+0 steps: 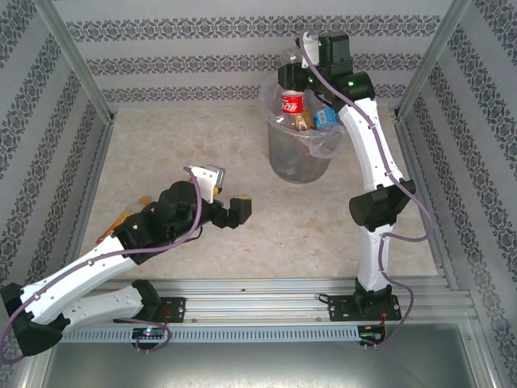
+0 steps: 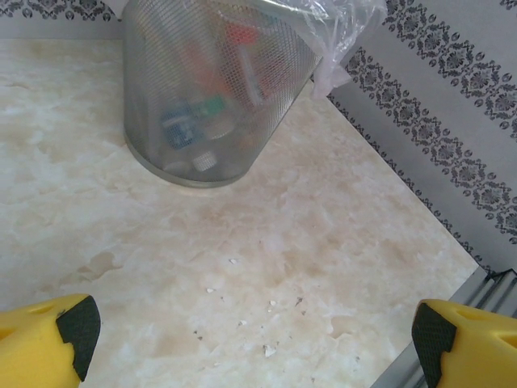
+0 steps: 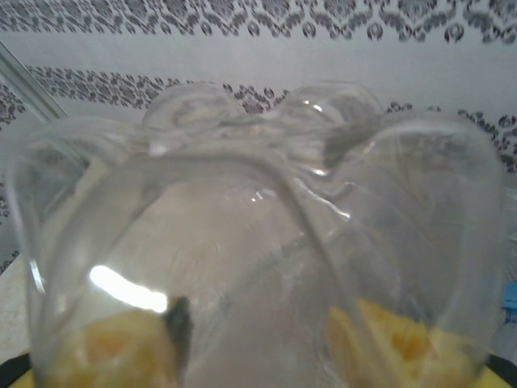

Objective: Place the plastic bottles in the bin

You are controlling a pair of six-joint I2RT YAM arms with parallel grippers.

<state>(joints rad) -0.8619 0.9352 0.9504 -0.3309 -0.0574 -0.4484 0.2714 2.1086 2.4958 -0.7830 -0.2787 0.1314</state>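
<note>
R gripper [image 1: 292,77] w/ bottle [image 3: 258,202], high over bin [image 1: 299,166]

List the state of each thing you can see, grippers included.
Bin: upright, bag-lined, several bottles inside.
Red-label bottle: upright, in the bin near its mouth.
Right gripper: closed on a clear bottle.
Left gripper: open, empty, above the table.

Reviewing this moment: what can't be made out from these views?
- Right wrist view: where the right gripper grips the clear bottle; its base blurs the jaws.
- Left wrist view: how many bottles lie in the bin; its mesh wall blurs them.
- Top view: the orange items at the left; the left arm covers them partly.
</note>
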